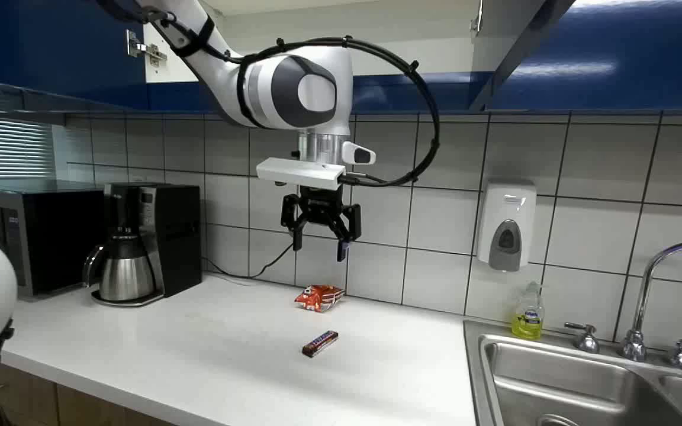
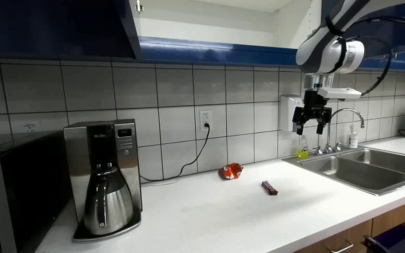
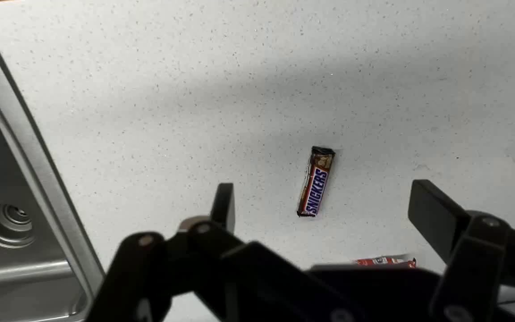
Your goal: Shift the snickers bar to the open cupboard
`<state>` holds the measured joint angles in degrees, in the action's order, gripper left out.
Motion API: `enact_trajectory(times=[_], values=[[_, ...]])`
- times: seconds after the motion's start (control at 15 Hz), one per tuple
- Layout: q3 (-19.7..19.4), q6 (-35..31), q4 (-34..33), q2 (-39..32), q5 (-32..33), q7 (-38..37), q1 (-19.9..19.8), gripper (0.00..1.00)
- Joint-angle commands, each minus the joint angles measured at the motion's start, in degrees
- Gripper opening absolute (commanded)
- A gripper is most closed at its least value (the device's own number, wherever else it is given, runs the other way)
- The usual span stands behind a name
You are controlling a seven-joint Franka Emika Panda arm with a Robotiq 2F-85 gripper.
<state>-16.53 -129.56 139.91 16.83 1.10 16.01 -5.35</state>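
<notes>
The snickers bar (image 1: 320, 343) lies flat on the white counter, small and dark brown; it also shows in both exterior views (image 2: 269, 188) and in the wrist view (image 3: 315, 184). My gripper (image 1: 319, 244) is open and empty, pointing down, well above the counter. In the wrist view the bar appears between the two spread fingers (image 3: 326, 205), with neither finger touching it. The open cupboard (image 1: 412, 50) is overhead on the wall, with a white interior and blue trim; it also shows in an exterior view (image 2: 209, 23). The arm hides part of it.
A red-orange packet (image 1: 319, 297) lies near the wall, behind the bar. A coffee maker (image 2: 107, 196) and a microwave (image 1: 63, 236) stand at one end. A steel sink (image 3: 38, 147), a faucet (image 1: 643, 296), a soap bottle (image 1: 528, 319) and a wall dispenser (image 1: 508, 225) are at the other.
</notes>
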Motion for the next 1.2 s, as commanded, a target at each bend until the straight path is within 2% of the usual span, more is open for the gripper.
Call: enact_trajectory(times=[0.0,0.27,1.13], values=[[1.28,0.11,-0.07,-0.11,-0.50,0.34,-1.30,1.00],[1.28,0.11,-0.07,-0.11,-0.50,0.34,-1.30,1.00],[6.34,-8.62,-4.57,-16.75,-1.55,-9.29,-0.38,1.00]])
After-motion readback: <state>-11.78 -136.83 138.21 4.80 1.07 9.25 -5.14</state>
